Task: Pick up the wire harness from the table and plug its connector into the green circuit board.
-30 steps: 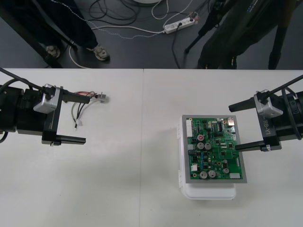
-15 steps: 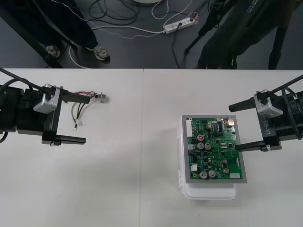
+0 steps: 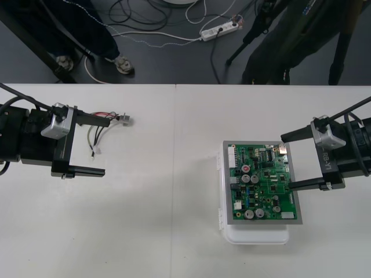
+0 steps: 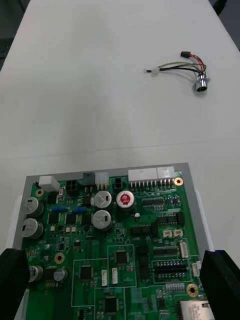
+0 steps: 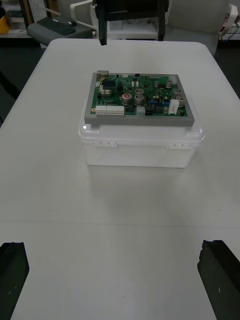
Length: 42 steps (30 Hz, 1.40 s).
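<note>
Two grippers, both spread wide, holding nothing. Wire harness point(image 3: 102, 130) lies on the table point(image 3: 174, 174) by the left gripper point(image 3: 107, 146), unplugged. Right gripper point(image 3: 285, 162) hovers at the green circuit board point(image 3: 261, 184); its bracket reads "RB-Y1".

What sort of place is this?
Likely a robotics lab bench: a plain table holding a green circuit board and a loose wire harness, with the left pincer and right pincer open at its sides.

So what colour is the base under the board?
The base is white, clearest in the left wrist view.
</note>
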### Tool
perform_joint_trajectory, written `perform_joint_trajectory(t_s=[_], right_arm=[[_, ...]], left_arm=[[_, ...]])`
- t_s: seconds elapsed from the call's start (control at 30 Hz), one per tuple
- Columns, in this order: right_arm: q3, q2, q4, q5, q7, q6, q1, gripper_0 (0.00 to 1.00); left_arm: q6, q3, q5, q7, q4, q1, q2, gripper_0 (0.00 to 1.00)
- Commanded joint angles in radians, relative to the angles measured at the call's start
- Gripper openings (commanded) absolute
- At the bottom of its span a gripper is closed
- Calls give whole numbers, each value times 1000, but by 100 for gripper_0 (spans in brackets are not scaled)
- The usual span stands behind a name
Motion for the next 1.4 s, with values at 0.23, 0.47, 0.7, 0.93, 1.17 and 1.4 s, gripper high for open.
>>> perform_joint_trajectory(t_s=[0.23, 0.47, 0.7, 0.93, 1.17, 1.4], right_arm=[[9, -31, 0, -1, -4, -4, 13, 100], [7, -29, 9, -64, 0, -4, 13, 100], [1, -18, 55, -160, 2, -4, -5, 100], [1, -5, 108, -298, -17, -4, -27, 100], [-22, 15, 117, -351, -23, -4, -28, 100], [-42, 83, 121, -347, -50, -4, -47, 100]], left_arm=[[-37, -32, 13, 48, 13, 91, -33, 100], [-37, -32, 13, 43, 13, 74, -16, 100], [-37, -25, 13, 25, 13, 40, 25, 100], [-37, -18, 13, -4, 13, -5, 82, 100], [-37, -13, -33, -67, 13, -57, 140, 100], [-37, -13, -104, -159, 15, -81, 180, 100]])
